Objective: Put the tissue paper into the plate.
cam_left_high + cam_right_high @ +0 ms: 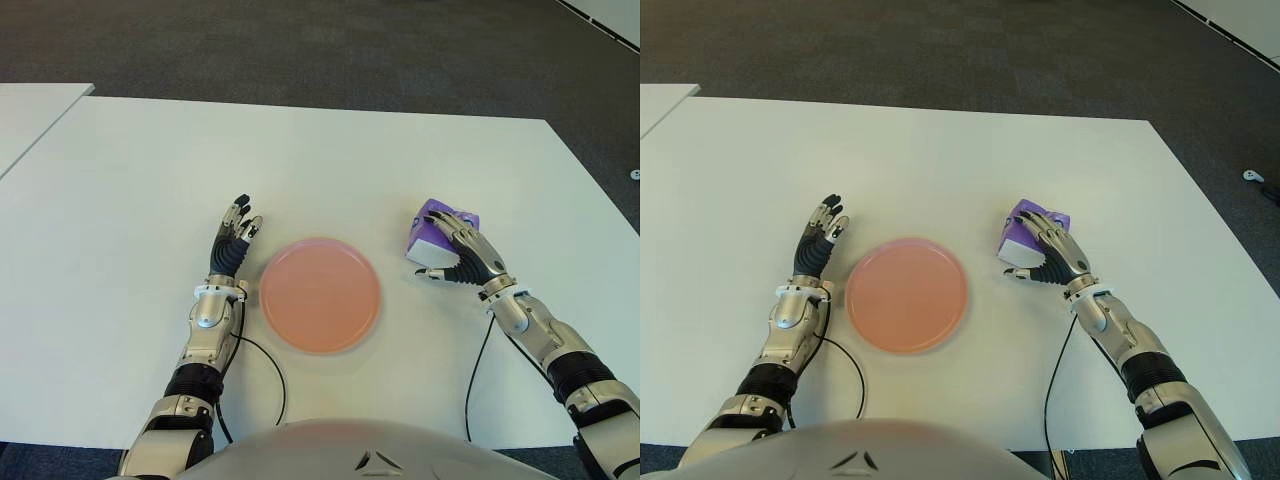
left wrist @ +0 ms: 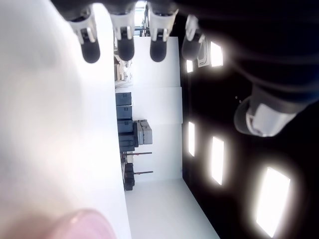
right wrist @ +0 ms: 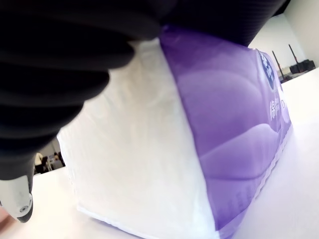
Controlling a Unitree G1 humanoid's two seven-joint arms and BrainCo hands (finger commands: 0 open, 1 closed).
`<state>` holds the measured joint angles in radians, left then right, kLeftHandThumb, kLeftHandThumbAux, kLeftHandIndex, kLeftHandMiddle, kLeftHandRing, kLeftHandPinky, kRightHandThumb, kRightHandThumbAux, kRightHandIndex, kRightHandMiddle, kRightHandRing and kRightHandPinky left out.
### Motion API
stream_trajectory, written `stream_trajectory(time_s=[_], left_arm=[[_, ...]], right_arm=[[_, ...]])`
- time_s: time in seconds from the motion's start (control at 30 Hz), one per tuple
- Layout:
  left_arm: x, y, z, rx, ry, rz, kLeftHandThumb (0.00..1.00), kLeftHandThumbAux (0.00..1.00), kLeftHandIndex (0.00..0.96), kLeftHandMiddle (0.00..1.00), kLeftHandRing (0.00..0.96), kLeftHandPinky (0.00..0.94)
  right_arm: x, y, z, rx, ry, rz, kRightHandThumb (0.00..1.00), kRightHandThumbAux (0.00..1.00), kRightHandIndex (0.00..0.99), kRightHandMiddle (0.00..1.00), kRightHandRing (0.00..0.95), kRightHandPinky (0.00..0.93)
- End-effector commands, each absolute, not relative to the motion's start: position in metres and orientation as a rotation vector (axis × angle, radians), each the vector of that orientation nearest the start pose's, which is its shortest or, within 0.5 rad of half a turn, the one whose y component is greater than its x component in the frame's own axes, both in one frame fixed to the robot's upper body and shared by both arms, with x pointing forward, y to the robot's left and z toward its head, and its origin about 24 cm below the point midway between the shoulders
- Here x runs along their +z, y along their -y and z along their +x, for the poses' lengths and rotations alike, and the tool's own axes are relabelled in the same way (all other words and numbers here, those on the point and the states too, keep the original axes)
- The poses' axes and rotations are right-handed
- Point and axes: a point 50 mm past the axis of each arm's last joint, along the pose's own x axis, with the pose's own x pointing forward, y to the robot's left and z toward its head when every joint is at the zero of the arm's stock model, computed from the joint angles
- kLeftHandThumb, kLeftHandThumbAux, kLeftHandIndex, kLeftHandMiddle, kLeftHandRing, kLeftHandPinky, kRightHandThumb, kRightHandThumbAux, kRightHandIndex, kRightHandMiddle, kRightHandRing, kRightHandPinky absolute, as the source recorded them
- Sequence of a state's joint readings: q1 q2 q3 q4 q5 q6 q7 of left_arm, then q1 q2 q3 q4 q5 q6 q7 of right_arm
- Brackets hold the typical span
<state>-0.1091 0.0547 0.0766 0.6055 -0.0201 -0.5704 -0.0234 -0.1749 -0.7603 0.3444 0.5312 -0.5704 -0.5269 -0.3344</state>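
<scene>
A pink plate (image 1: 320, 294) sits on the white worktop (image 1: 300, 160), near the middle of the front edge. The tissue pack (image 1: 437, 222) is purple and white. It lies on the worktop just beside the plate, on the side toward the right edge, and it does not touch the plate. The right robot hand (image 1: 462, 256) is on top of the tissue pack. Its fingers (image 1: 455, 235) bend over the pack and its thumb is at the side, but it is not holding the pack. The pack is not in the plate yet. The left robot hand (image 1: 233, 243) shows just beside the plate, on the side toward the left edge. Its fingers (image 2: 90, 49) are straight and hold nothing.
</scene>
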Motion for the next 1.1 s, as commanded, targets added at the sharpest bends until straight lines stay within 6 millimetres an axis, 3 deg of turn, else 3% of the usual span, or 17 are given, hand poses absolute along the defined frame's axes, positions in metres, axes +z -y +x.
stream_trajectory(time_s=[0.03,0.2,0.5,0.67,1.1], left_arm=[[-0.033,-0.175,0.24,0.058,-0.044,0.028,0.0,0.46,0.0,0.0,0.0,0.0],[-0.033,-0.175,0.24,0.053,-0.043,0.028,0.0,0.465,0.0,0.0,0.0,0.0],[-0.033,-0.174,0.24,0.056,-0.047,0.021,0.0,0.471,0.0,0.0,0.0,0.0],[-0.034,-0.174,0.24,0.054,-0.049,0.018,0.0,0.472,0.0,0.0,0.0,0.0],[-0.034,-0.173,0.238,0.065,-0.048,0.015,0.0,0.471,0.0,0.0,0.0,0.0]], right_arm=[[0.09,0.245,0.265,0.199,0.52,-1.431,0.046,0.557,0.0,0.0,0.0,0.0],[0.112,0.242,0.266,0.116,0.609,-1.453,0.006,0.551,0.0,0.0,0.0,0.0],[0.14,0.237,0.276,0.074,0.61,-1.439,0.009,0.555,0.0,0.0,0.0,0.0],[0.145,0.235,0.277,0.07,0.587,-1.415,0.041,0.573,0.0,0.0,0.0,0.0],[0.13,0.237,0.289,0.108,0.491,-1.366,0.023,0.581,0.0,0.0,0.0,0.0]])
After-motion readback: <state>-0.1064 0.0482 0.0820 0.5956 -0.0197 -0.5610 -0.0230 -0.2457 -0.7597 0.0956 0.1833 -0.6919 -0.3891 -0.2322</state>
